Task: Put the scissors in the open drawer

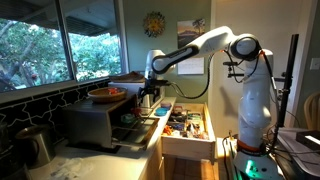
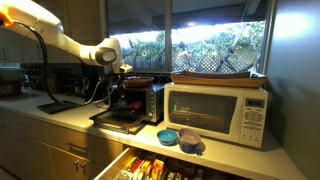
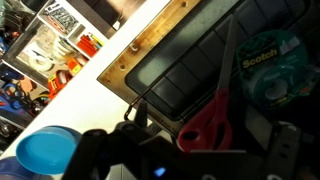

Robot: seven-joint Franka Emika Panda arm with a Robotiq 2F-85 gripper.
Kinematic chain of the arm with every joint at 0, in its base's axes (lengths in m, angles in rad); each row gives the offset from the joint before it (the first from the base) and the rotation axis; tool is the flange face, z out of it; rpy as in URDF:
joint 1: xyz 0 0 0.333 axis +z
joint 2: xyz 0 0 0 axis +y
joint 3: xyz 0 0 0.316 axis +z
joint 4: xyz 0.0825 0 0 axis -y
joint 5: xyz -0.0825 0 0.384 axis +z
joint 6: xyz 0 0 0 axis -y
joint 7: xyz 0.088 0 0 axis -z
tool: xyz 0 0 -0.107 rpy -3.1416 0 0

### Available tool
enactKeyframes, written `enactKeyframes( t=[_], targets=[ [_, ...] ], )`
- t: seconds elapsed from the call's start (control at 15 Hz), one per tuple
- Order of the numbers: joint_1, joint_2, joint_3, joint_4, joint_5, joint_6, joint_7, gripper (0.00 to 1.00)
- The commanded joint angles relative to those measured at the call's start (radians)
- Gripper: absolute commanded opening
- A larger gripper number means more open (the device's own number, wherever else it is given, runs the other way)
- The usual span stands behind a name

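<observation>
- The claw (image 1: 148,96) hangs low over the dropped-down door of the toaster oven (image 2: 135,103). In the wrist view its dark, blurred fingers (image 3: 135,115) seem to stand apart with nothing between them, so I judge it open and holding nothing
- The scissors (image 3: 213,112) lie flat on the oven's wire rack, not yet lifted. Their red handles are at the near end, almost under the claw
- Their long axis runs from the handles straight away from the claw, up the wrist picture and leaning slightly right, with the grey blades pointing to the far edge of the door
- A roll of tape (image 3: 262,70) sits just beside the blades on the right, so the handle end looks the freer place to grip, with the jaws closing across the axis
- The open drawer (image 3: 45,50) lies off to the upper left in the wrist view, beyond the pale desk (image 3: 95,95) edge and lower than the door. In an exterior view it (image 1: 188,125) stands pulled out just beside the oven, so the carry would go sideways and down
</observation>
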Motion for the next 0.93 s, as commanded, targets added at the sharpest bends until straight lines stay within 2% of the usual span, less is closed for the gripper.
enactKeyframes(
  t=[0.0, 0.4, 0.53, 0.67, 0.8, 0.87],
  targets=[
    [0.006, 0.048, 0.000, -0.004, -0.023, 0.074, 0.052, 1.00],
    [0.017, 0.101, -0.009, -0.002, -0.053, 0.111, 0.102, 1.00],
    [0.022, 0.112, -0.010, 0.000, -0.065, 0.114, 0.125, 0.95],
    [0.026, 0.121, -0.009, -0.001, -0.076, 0.118, 0.150, 0.94],
    [0.032, 0.129, -0.009, 0.002, -0.081, 0.120, 0.173, 0.86],
    [0.034, 0.133, -0.009, 0.004, -0.080, 0.119, 0.181, 0.86]
  ],
)
